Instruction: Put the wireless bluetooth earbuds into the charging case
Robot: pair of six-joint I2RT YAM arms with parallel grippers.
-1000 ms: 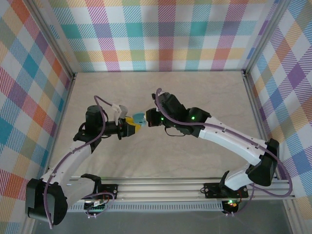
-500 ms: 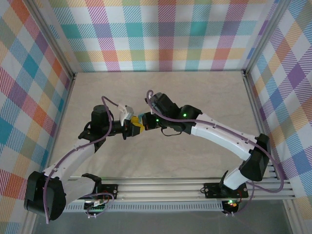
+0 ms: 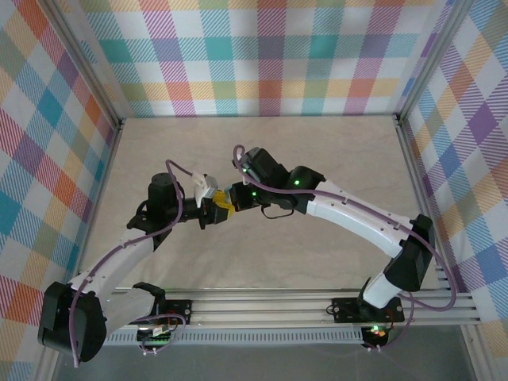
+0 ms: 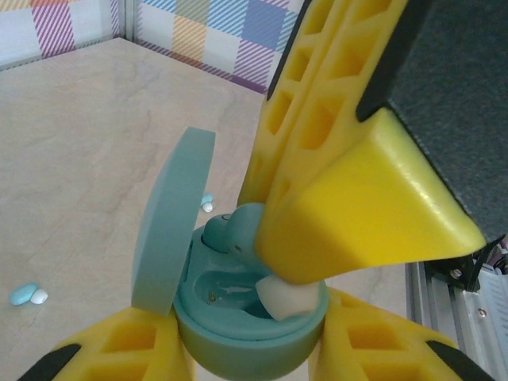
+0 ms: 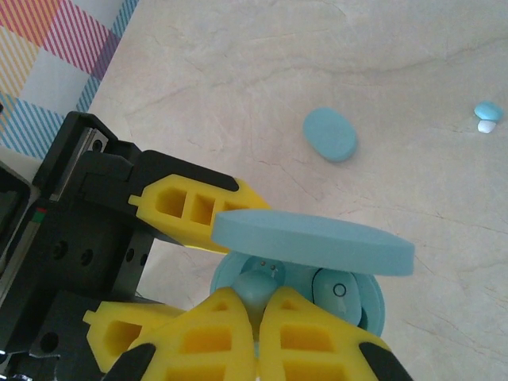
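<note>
We make out one marking: a small ring printed on the seated earbud (image 5: 337,290), which lies in a well of the open charging case (image 4: 238,325). Any finer print on the teal plastic is too small to read.

The left gripper (image 4: 250,353) clamps the base of the charging case between its yellow fingers, one on each side, holding it off the table. The lid (image 4: 171,230) stands up on its hinge. The right gripper (image 5: 258,313) reaches in from the opposite side with its fingers drawn narrow, pinching the held earbud (image 5: 255,287) at the mouth of the well beside the seated earbud. We cannot tell whether it sits fully down. In the overhead view the two arms meet fingertip to fingertip above the middle of the table (image 3: 317,159).

The table is pale beige with a faint marbled grain and looks smooth and matte. A closed case (image 5: 329,133) rests flat on it, well apart from the grippers. Two loose earbuds (image 4: 24,294) lie on the surface, one left of the charging case and one just behind its lid.

Plaid cloth walls (image 3: 262,55) in pastel pink, teal, yellow and purple enclose the table on three sides, framed by metal posts. A metal rail (image 3: 262,305) along the near edge carries both arm bases. Green lights glow on the right arm.
</note>
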